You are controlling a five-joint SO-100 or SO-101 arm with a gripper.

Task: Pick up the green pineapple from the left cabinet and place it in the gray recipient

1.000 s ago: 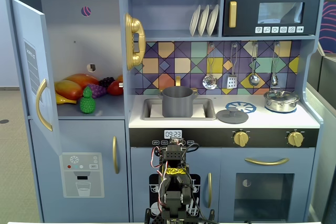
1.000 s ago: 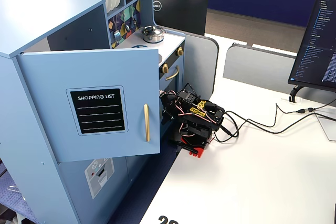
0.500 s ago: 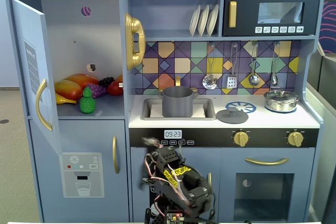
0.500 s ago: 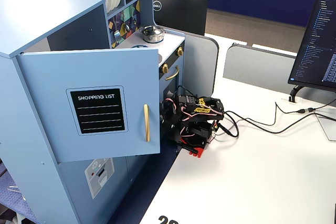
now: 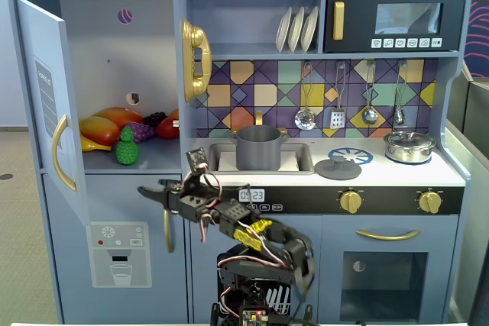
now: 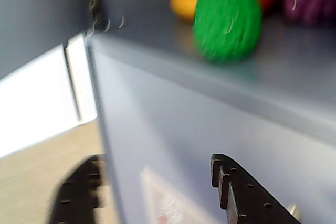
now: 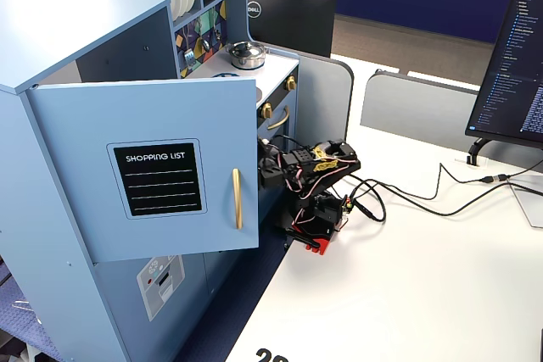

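Wrist view first, and it is blurred: we see our gripper [image 6: 157, 192] with its two dark fingers spread wide at the bottom edge, one at seven o'clock and one at five o'clock, with nothing between them but the blue-gray front panel below the shelf. Up at one o'clock sits the green pineapple [image 6: 227, 19], upright on the shelf, with an orange fruit and something purple behind it.

Over in a fixed view facing the kitchen, we find the green pineapple [image 5: 127, 146] at the front of the shelf inside the left cabinet [image 5: 114, 51], just ahead of the pile of toy fruit [image 5: 114, 126]. The cabinet door [image 5: 47, 104] is swung open at nine o'clock. Our gripper [image 5: 153, 191] hangs below the shelf edge, at about five o'clock from the pineapple, apart from it and holding nothing. The gray recipient [image 5: 259, 148] stands in the sink at three o'clock from the pineapple, with a flat gray lid [image 5: 338, 168] and a shiny silver pot [image 5: 409, 146] further along the counter.

From the side, in another fixed view, the open door [image 7: 161, 167] with its shopping list panel hides our claw; only the arm [image 7: 310, 167] shows behind it.
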